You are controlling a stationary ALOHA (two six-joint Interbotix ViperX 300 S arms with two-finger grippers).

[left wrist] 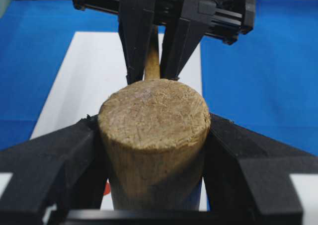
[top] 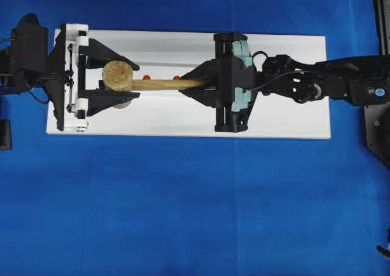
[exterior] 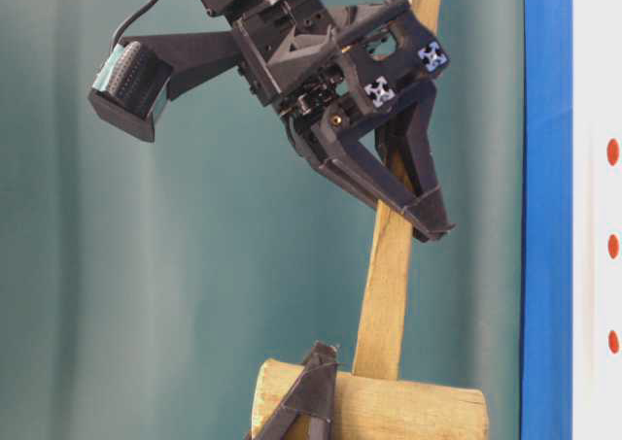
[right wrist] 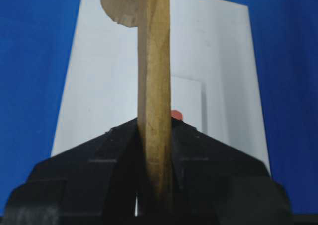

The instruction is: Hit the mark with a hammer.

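We find the right gripper point(top: 198, 83), centre of the overhead view, pressed together on the handle of the hammer point(top: 159, 83); the left gripper point(top: 131, 81), at centre left, clamps the head between its fingers point(left wrist: 59, 160); the hammer hangs above the white board point(top: 286, 114), red marks point(top: 147, 77) beside it; we judge it stiff, head-heavy, best held well down the handle.

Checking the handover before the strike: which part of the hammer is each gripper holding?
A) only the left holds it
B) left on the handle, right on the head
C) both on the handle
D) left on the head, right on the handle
D: the left gripper clamps the hammer by its head, and the right gripper is shut on the handle.
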